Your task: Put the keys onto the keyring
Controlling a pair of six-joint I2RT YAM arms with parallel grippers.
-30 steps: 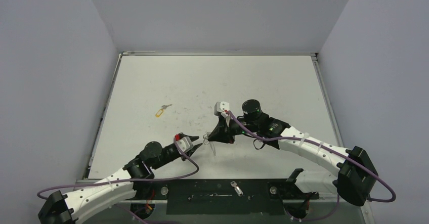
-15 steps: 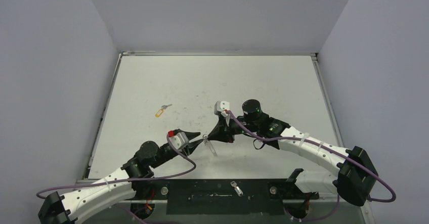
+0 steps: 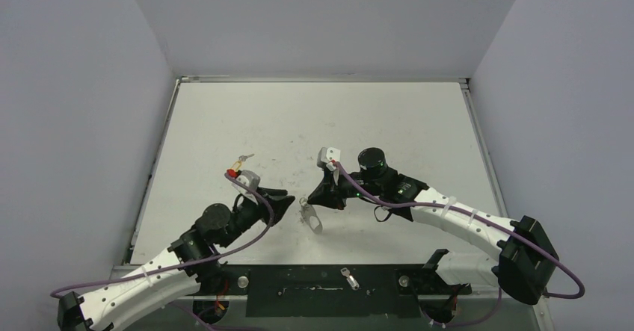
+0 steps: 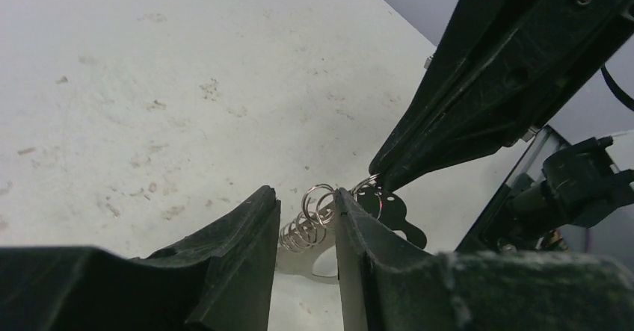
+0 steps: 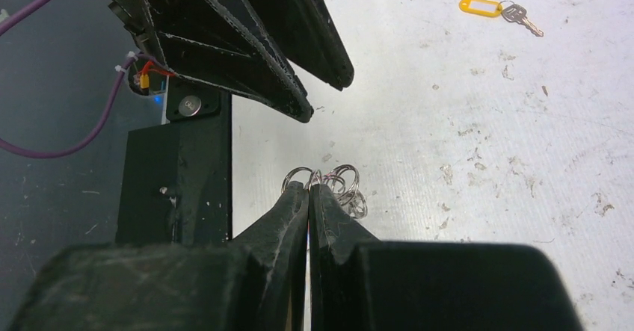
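Two pincers: both well above the bench (image 3: pixel 389 122), near its front middle, tips facing each other, close but apart.
Right pincer (image 5: pixel 308 189): pressed tight together on the short chain of small rings (image 5: pixel 342 181) that belongs to the keyring (image 3: pixel 314 219); the rings fan out just past its tips.
Left pincer (image 4: pixel 304 196): a narrow gap, nothing gripped; in its own wrist view the small rings show through the gap, beyond the fingertips.
Keyring's place: hangs from the right pincer, its large flat loop slanting down toward the bench; whether the loop's low end touches the bench cannot be told.
Keyring's hidden part: in the left wrist view only a sliver of the loop shows, cut off by the fingers (image 4: pixel 239 249).
Yellow-tag key (image 5: pixel 493 8): flat on the bench, well apart from the keyring; from above only its tag's near end is covered by the left arm's wrist (image 3: pixel 250 180).
Silver piece (image 3: pixel 349 278): lies on the black plate (image 3: pixel 299 295) between the arm bases; key-like, too small to be sure.
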